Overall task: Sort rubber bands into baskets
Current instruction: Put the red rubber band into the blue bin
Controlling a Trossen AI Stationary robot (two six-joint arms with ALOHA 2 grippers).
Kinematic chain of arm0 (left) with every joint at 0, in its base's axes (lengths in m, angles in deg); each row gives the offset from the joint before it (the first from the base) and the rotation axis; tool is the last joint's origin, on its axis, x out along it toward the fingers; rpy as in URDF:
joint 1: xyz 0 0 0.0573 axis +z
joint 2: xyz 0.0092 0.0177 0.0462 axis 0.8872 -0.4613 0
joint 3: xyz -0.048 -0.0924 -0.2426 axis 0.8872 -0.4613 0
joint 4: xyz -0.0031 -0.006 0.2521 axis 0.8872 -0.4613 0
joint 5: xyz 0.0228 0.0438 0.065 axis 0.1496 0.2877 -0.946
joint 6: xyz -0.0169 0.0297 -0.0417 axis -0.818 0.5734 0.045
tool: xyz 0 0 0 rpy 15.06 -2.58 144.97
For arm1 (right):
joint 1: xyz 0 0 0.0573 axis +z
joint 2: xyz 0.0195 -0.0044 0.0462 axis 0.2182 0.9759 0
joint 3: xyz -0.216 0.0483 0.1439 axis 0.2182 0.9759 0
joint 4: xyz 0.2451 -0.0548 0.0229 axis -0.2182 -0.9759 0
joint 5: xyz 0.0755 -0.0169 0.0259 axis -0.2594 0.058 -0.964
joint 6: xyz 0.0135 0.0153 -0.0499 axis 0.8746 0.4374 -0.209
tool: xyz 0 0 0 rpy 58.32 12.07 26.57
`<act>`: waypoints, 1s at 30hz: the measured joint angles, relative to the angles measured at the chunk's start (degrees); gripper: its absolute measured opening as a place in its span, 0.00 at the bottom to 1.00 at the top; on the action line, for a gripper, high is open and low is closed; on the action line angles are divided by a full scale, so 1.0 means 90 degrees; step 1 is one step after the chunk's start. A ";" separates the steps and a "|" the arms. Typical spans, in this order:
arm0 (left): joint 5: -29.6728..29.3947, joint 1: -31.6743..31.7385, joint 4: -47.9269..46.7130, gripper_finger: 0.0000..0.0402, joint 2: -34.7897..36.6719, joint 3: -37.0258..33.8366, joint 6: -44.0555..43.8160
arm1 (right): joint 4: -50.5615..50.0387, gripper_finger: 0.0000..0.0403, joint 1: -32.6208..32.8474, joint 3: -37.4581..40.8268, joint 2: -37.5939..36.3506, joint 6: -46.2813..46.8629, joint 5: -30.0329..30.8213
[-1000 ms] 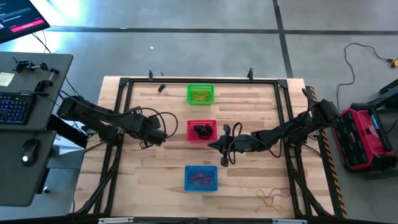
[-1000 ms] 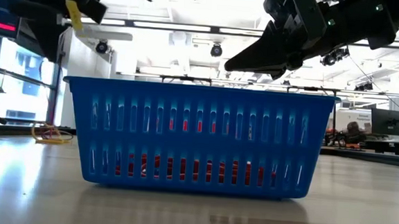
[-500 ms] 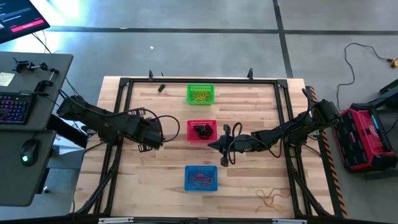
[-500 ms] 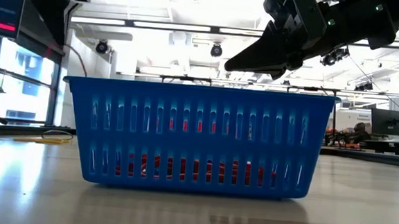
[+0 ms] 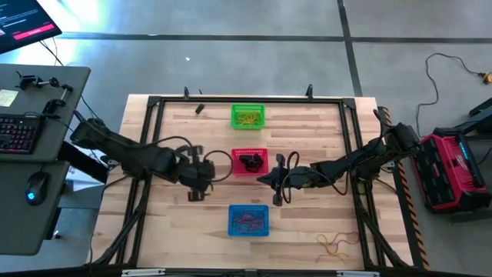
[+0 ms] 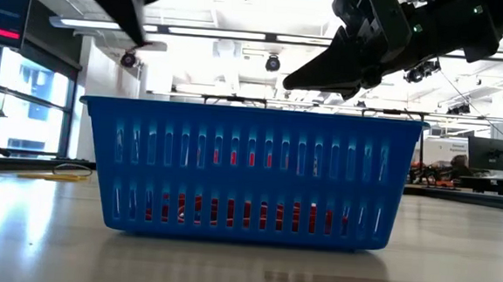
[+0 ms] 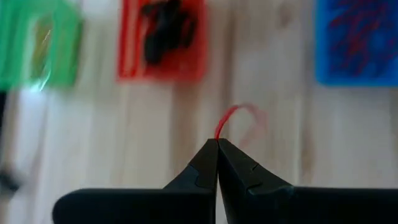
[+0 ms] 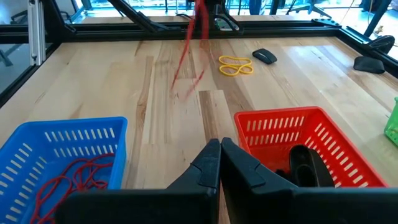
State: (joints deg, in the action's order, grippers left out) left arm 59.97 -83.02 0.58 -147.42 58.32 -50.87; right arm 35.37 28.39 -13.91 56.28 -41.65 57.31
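The step in hand looks like a carry: the left gripper (image 7: 217, 144) has its two dark fingers pinched together on a thin red-orange rubber band (image 7: 225, 120), which curls up from the fingertips in the left wrist view. In the high view this gripper (image 5: 201, 175) sits left of centre, above bare light wooden table (image 5: 307, 223), to the left of the small red plastic mesh basket (image 5: 249, 161) at the centre and the small blue plastic mesh basket (image 5: 248, 220) below it.

The blue basket already holds a tangle of red bands, the red basket holds dark ones, and the small green plastic mesh basket (image 5: 247, 117) at upper centre holds yellow-tan ones. Judged from that, the next move calls for shifting the left gripper over the blue basket's open top and parting the fingers so the band drops inside; the band is light and may cling to a finger.

The right gripper (image 5: 264, 178) waits just right of the red basket, its fingers pressed together and holding nothing, as the right wrist view shows (image 8: 219, 151).

Loose yellow-tan rubber bands (image 5: 335, 245) lie on the table at lower right, well apart from every basket and not yet sorted.
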 joint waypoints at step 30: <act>0.1921 0.0121 0.4819 0.00 -0.0965 -0.0448 0.1977 | 0.0011 0.00 0.0000 0.0000 0.0039 -0.0119 0.0216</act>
State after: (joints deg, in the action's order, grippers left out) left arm 77.26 -81.92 43.95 -156.10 54.29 -33.08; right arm 35.47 28.39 -13.91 56.63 -42.72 59.25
